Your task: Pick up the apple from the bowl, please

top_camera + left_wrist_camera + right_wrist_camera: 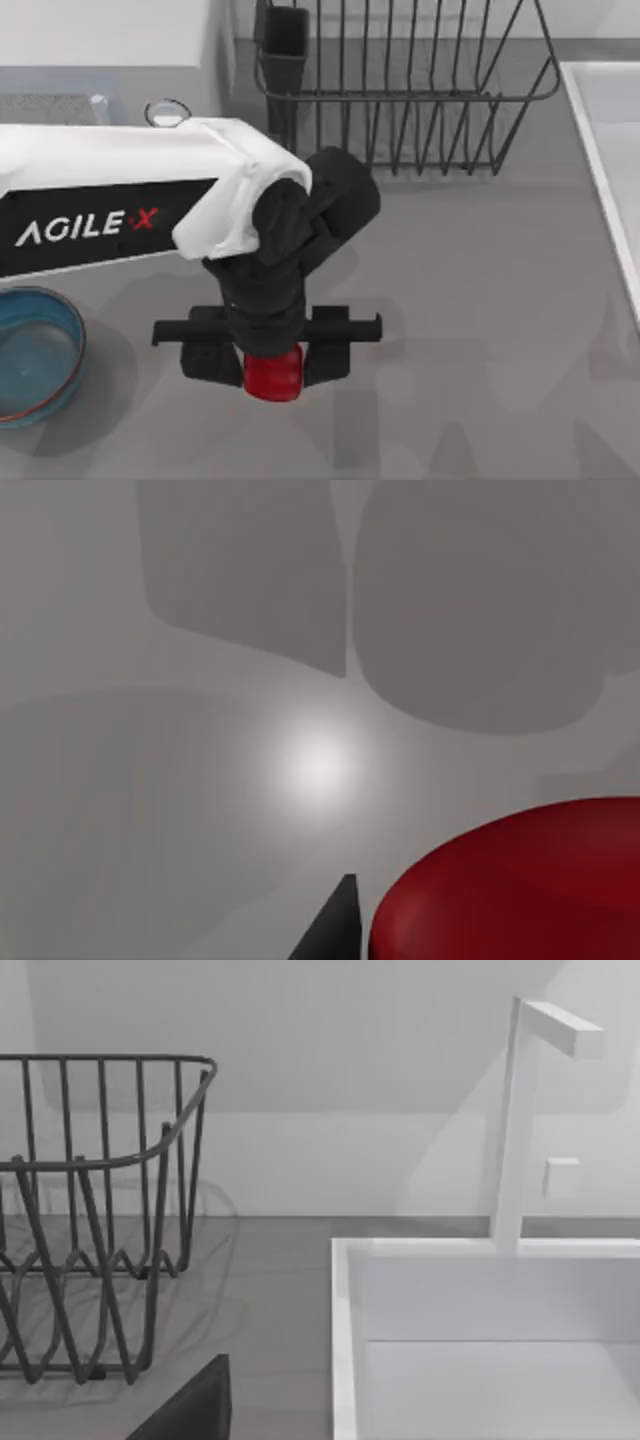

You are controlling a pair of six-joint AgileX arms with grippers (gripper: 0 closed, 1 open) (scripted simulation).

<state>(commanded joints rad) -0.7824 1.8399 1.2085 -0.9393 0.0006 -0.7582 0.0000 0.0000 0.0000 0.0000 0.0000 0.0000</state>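
A: Apple (272, 374) — where?
B: Clamped between the fingers of the left gripper (271, 362), over bare table (480, 300) toward the front edge. Directly under the wrist.
A: Bowl (36, 352)?
B: Front-left edge, well apart from the apple; looks empty. Dish rack (400, 85) at the back edge, sink (480, 1360) right.
A: Nearer arm?
B: Left. Lift looks done.

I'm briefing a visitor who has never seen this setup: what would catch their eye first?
The left hand, mid-table in the top view, grips the glossy red apple between its black fingers. The blue bowl sits apart at the table's left edge. A dark wire rack stands at the back.
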